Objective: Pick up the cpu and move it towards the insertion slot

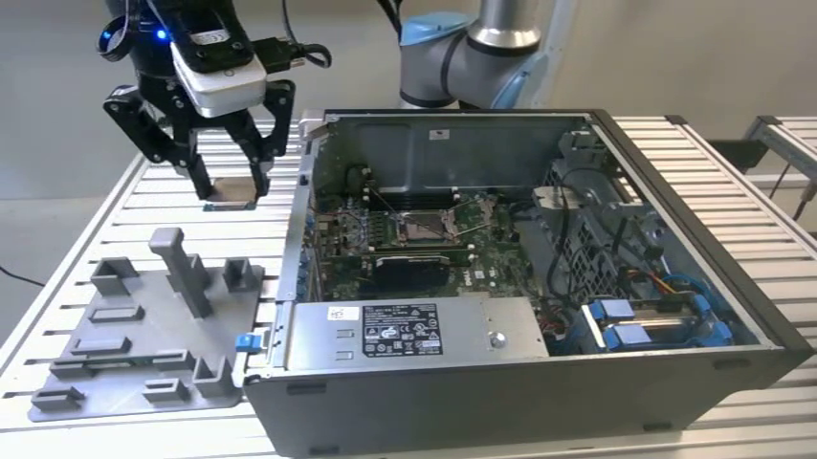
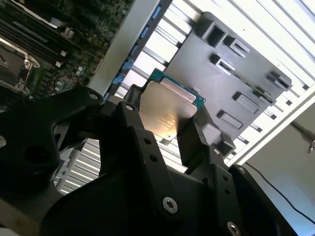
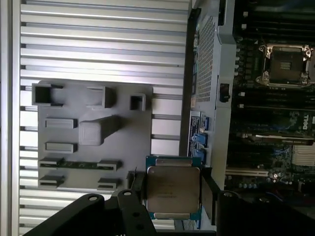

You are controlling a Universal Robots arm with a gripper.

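My black gripper [image 1: 233, 188] hangs above the slatted table, to the exterior view's left of the open computer case, and is shut on the cpu [image 1: 233, 192]. In both wrist views the cpu [image 3: 172, 189] [image 2: 167, 110] is a flat square chip with a silvery top and a green edge, clamped by its sides between the two fingers of the gripper [image 3: 173, 195] [image 2: 165, 126]. The insertion slot [image 1: 422, 227] lies on the green board inside the case, a square metal-framed socket, also visible in both wrist views [image 3: 288, 61] [image 2: 10, 64]. The cpu is well apart from it, outside the case wall.
A grey fixture plate [image 1: 141, 335] [image 3: 93, 132] with upright posts lies on the table below the gripper. The case wall [image 1: 306, 201] stands between gripper and board. A silver box with a white label [image 1: 408, 330] sits at the case front. The arm's base [image 1: 473, 48] stands behind the case.
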